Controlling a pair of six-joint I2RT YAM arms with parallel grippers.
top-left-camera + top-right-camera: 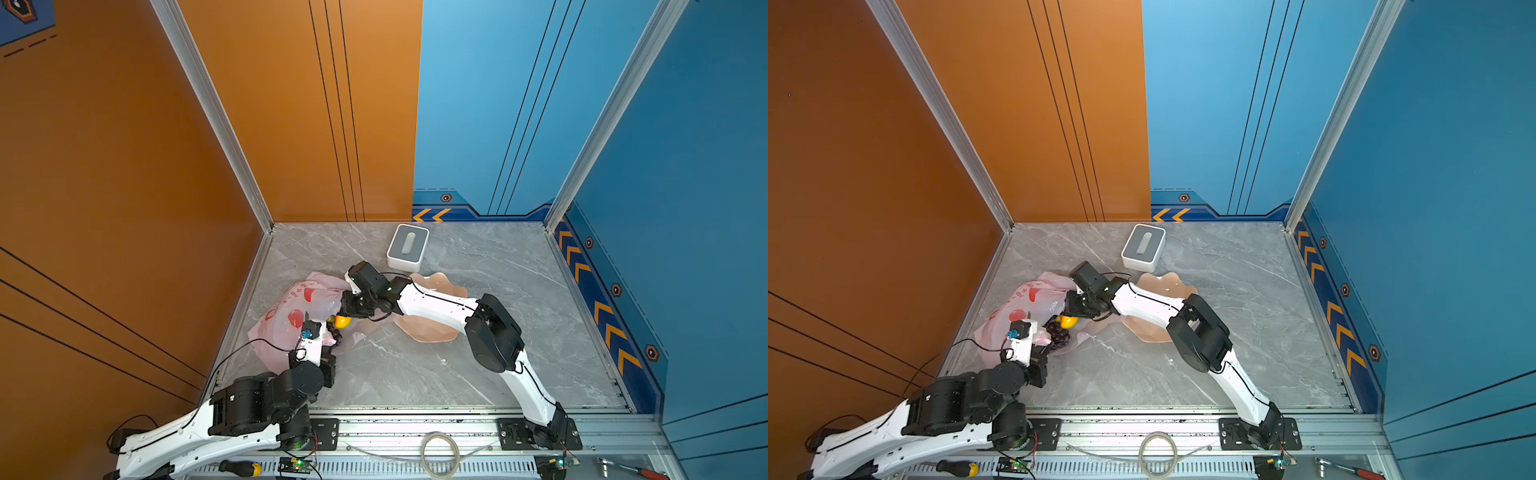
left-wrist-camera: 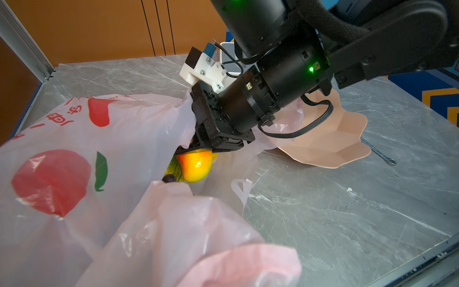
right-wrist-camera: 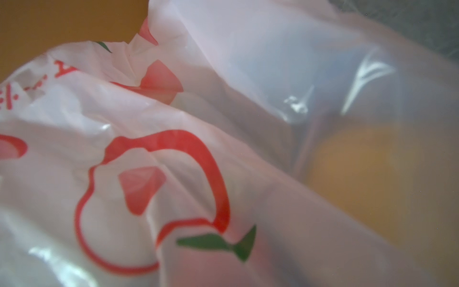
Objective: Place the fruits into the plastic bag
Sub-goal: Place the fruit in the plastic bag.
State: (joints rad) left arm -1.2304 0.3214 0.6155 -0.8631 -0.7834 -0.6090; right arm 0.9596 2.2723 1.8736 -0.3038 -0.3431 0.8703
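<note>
The pink plastic bag (image 1: 286, 307) lies crumpled near the left wall, its mouth facing the plate. My left gripper (image 1: 327, 338) is shut on a bunched fold of the bag's rim (image 2: 198, 223), which covers its jaws in the left wrist view. A dark purple grape bunch (image 1: 1057, 332) lies at the mouth beside that fold. My right gripper (image 2: 196, 149) reaches into the mouth from the plate side, directly over a yellow-orange mango (image 2: 196, 166). Its fingertips are hidden by bag film. The right wrist view shows only bag film (image 3: 149, 124), with an orange shape (image 3: 360, 174) behind it.
The peach scalloped plate (image 1: 432, 328) lies under my right forearm, just right of the bag. A white-and-grey box (image 1: 407, 247) stands behind it near the back wall. A small metal pin (image 2: 380, 152) lies on the marble beside the plate. The orange wall is close on the left.
</note>
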